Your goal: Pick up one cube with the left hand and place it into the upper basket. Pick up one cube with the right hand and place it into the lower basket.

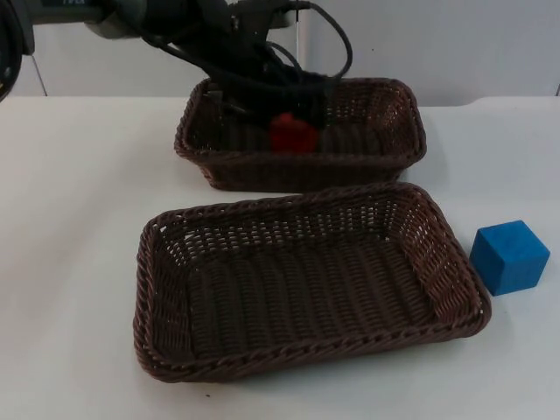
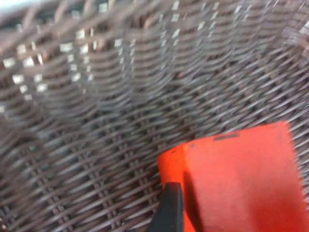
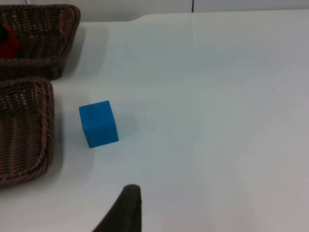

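Note:
A red cube hangs inside the upper wicker basket, close over its floor. My left gripper reaches down into that basket and is part open around the cube. In the left wrist view the red cube sits tight against a black fingertip, with the basket weave behind. A blue cube stands on the table just right of the lower basket. My right gripper waits above the table, well short of the blue cube.
The lower basket holds nothing and lies directly in front of the upper basket. White table spreads to the left of both baskets and to the right beyond the blue cube. The grey partition wall closes the back.

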